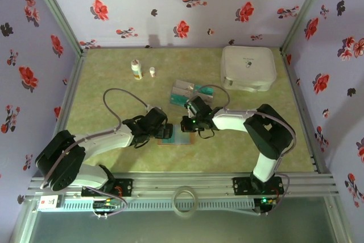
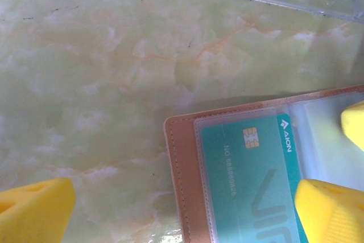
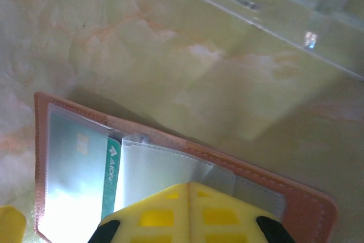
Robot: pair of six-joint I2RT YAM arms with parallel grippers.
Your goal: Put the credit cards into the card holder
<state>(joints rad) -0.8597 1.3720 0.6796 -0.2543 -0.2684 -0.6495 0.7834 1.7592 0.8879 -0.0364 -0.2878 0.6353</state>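
Left pincer (image 2: 182, 211) wide over card holder (image 2: 181, 163)

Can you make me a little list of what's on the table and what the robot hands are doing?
Card holder: open flat, between both arms
Green card: inside its clear pocket
Left gripper: open, over the holder's edge
Right gripper: shut, at the holder's other pocket
Clear tray: behind, more cards in it
White case: far right corner

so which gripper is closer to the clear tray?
Right. The right gripper, shut, is over the card holder, just on the near side of the tray. The left gripper, open, sits further left and farther from it.
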